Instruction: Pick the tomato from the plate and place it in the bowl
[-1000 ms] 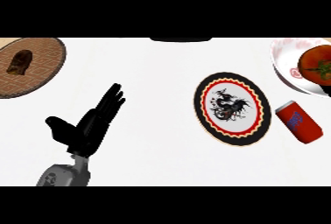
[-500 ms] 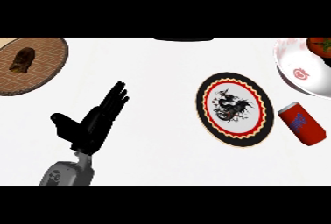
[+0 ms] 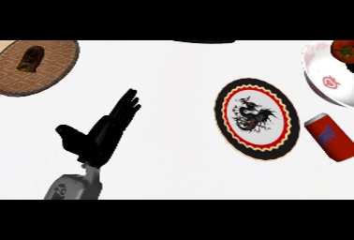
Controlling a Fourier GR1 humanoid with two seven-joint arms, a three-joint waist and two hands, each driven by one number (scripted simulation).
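Looking steeply down from the head view, the white counter carries a round plate with a black outer band, a red zigzag ring and a dark dragon figure on its white middle. Taking that plate as the landmark, everything else is placed around it.

Up and to the right of the plate, at the view's right edge, sits the white bowl with a small red mark on its inner wall. The tomato shows in the upper part of that bowl, cut off by the edge of the view, so how it sits cannot be told. Whether anything is touching it cannot be told either.

Just to the right of the plate and below the bowl lies a red can with a blue label, tilted and on its side, close to the plate's rim but apart from it.

Well to the left of the plate, the left hand is open, its black fingers straight and pointing up and to the right, thumb spread to the left, holding nothing. Its grey forearm comes in from the lower edge.

Far to the upper left of the plate, a brown woven board bears a dark brown lump.
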